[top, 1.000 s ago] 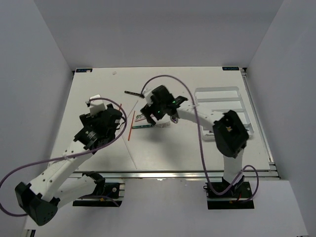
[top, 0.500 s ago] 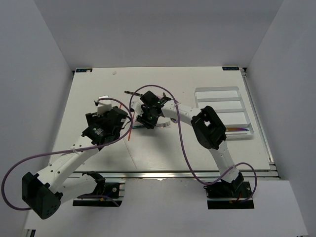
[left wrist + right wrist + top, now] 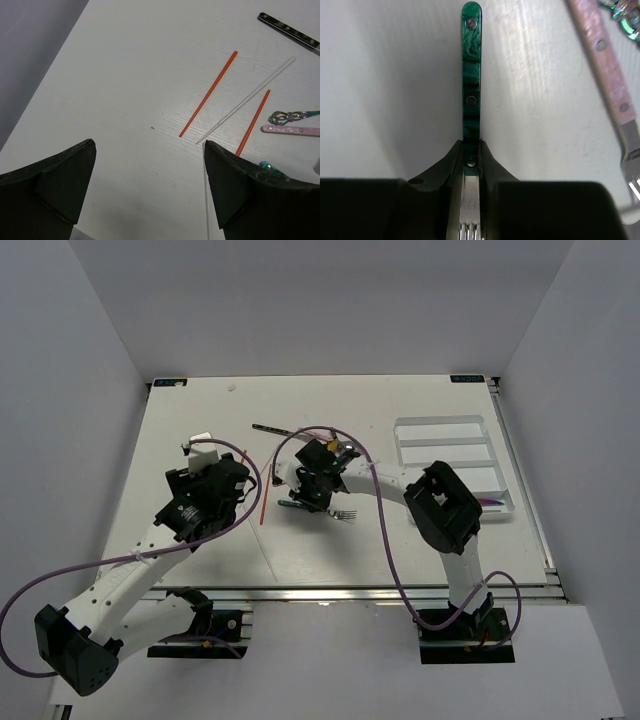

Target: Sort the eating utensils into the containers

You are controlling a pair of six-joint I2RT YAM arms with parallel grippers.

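Between grey walls (image 3: 80, 360), white table (image 3: 200, 410), tray (image 3: 440, 421)

A robot lab: white table (image 3: 200, 410) boxed by blank walls (image 3: 80, 360) (arms (image 3: 130, 570) bolted on).

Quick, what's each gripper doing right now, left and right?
Left gripper: open, holding nothing.
Right gripper: closed on the green-handled fork, pinching the handle at the end near the tines.
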